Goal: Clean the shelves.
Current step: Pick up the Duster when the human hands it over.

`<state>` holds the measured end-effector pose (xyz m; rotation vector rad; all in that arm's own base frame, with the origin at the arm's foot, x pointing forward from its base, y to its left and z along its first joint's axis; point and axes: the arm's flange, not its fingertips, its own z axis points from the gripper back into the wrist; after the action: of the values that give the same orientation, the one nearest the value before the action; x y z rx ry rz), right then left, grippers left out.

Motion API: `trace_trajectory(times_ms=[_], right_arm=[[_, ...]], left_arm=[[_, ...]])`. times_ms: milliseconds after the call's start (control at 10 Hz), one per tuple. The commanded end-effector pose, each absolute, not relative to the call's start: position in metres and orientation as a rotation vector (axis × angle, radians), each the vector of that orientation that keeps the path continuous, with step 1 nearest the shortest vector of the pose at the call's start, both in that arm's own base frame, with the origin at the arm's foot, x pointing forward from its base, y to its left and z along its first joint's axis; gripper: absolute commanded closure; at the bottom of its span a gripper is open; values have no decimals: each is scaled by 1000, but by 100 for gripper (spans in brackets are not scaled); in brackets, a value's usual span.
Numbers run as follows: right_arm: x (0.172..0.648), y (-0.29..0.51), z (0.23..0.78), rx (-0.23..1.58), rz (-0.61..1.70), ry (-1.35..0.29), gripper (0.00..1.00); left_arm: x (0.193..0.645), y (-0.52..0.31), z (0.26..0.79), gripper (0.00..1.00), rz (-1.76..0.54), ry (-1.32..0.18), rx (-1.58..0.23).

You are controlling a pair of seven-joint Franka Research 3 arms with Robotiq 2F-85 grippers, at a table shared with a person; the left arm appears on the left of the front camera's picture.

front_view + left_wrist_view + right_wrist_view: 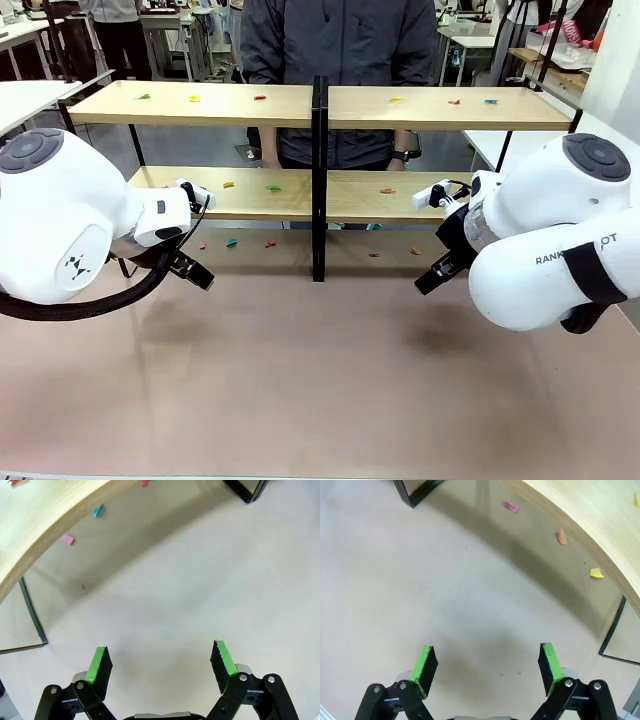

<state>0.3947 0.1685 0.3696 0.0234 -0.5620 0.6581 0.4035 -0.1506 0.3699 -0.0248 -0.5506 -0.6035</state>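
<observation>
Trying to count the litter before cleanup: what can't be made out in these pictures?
- Front view: the coloured scraps on the shelves are too small to identify.
- Front view: the left arm covers part of the lower board's left half, and the right arm covers its right end.
- Left wrist view: the shelves are cut off by the top and left edges, so most of the board is unseen.

Open table (300,400) before the shelves (200,105); black upright (319,180) mid-span
</observation>
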Motion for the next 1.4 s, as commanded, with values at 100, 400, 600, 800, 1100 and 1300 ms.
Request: trace_trajectory(times_ms=[100, 400, 600, 800, 1100, 1300], right_arm=[[395, 168, 370, 24, 657, -562, 0], [395, 168, 370, 24, 657, -562, 0], [395, 168, 370, 24, 657, -562, 0], [389, 169, 377, 50, 644, -509, 0], [341, 111, 425, 221, 617, -521, 0], [291, 69, 468, 233, 634, -632, 0]], left_arm=[[403, -151, 370, 0, -604, -551, -25], [403, -151, 370, 0, -604, -551, -25], [403, -151, 370, 0, -604, -551, -25], [396, -151, 378, 0, -704, -529, -166], [335, -90, 434, 0, -769, -562, -267], [287, -52, 485, 0, -770, -729, -274]])
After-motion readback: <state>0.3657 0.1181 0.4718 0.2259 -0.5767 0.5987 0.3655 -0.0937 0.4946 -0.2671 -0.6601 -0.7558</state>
